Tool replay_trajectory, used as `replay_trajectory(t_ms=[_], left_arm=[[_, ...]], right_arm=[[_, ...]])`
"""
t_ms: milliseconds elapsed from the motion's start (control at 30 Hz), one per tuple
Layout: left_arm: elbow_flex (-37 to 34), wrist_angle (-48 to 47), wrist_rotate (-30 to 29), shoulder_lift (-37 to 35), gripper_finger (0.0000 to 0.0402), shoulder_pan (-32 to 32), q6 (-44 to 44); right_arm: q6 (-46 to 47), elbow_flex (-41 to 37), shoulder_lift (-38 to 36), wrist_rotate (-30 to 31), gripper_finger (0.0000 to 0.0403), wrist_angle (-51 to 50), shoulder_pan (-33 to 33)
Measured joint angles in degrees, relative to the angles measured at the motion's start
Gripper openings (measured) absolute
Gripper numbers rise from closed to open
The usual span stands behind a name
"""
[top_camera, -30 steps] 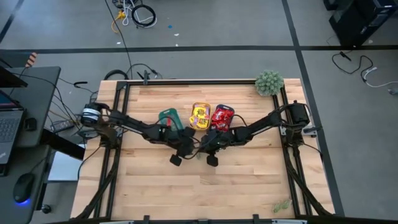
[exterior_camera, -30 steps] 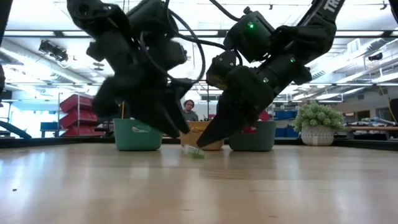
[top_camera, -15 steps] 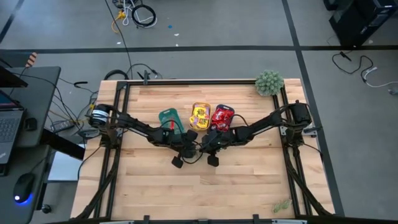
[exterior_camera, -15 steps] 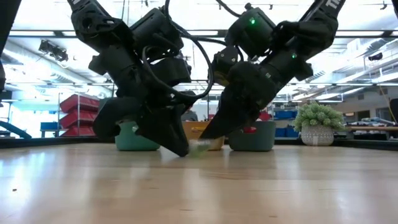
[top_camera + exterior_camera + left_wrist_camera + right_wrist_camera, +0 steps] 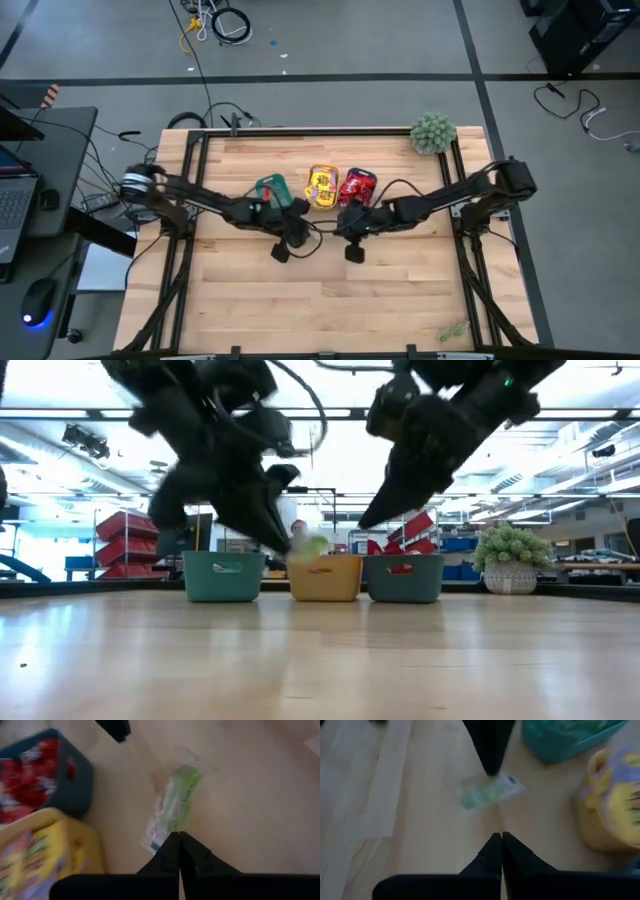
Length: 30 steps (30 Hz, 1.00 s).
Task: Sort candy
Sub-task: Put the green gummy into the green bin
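Note:
A pale green candy (image 5: pixel 175 805) in a clear wrapper hangs above the table, with my left gripper (image 5: pixel 179 837) shut on it. In the low view the candy (image 5: pixel 312 546) is at about the height of the tray rims, below my left gripper (image 5: pixel 296 546). My right gripper (image 5: pixel 366 522) is shut on nothing and raised just to the right of it; its wrist view shows the candy (image 5: pixel 489 793) ahead of its fingertips (image 5: pixel 500 838). Behind stand a teal tray (image 5: pixel 272 188), a yellow tray (image 5: pixel 322 187) of yellow candy and a blue tray (image 5: pixel 357 185) of red candy. My left gripper pinches one end of the candy's wrapper (image 5: pixel 161 838) between its two fingertips. The fingers slant downward. The candy sticks out beyond the fingertips, lifted clear of the table.
The three trays stand side by side in a row at the table's far middle, as the low view shows (image 5: pixel 325 577). A fuzzy green plant (image 5: pixel 432 132) sits at the far right corner. A small green sprig (image 5: pixel 452 328) lies near the front right edge.
My left gripper has shut on the green candy, which lay on the table, and has lifted it clear. My right gripper, shut throughout, has risen from the table beside the candy.

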Motion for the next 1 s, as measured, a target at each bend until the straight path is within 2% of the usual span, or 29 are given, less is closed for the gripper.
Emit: replay_trajectory(t_ms=[133,300,500,567,767,1000], left_arm=[[0.02,-8.48,-2.43,-8.28,0.0001,0.02,-0.01],[0.02,-20.41,-10.09,-16.39,0.0001,0.02,2.66],[-0.07,-32.68,-21.88,-17.6,0.0,0.12,8.89],[-0.54,-33.01,-23.76,-17.15,0.0,0.8,10.3],[-2.27,-33.86,-24.25,-17.12,0.0003,2.87,11.78],[-2.29,-33.13,-26.52,-17.12,0.0043,3.15,11.14]], right_arm=[[-0.37,0.0,-3.93,2.75,0.0,-2.46,0.24],[-1.48,0.0,-5.95,3.31,0.0,-2.96,0.24],[-1.95,0.0,-5.87,3.32,0.0,-3.47,0.24],[-1.97,0.0,-5.68,3.44,0.0,-3.33,0.19],[-1.98,0.02,-5.08,3.77,0.0001,-3.55,0.19],[-1.67,0.02,-5.04,3.76,0.0002,-3.84,0.15]])
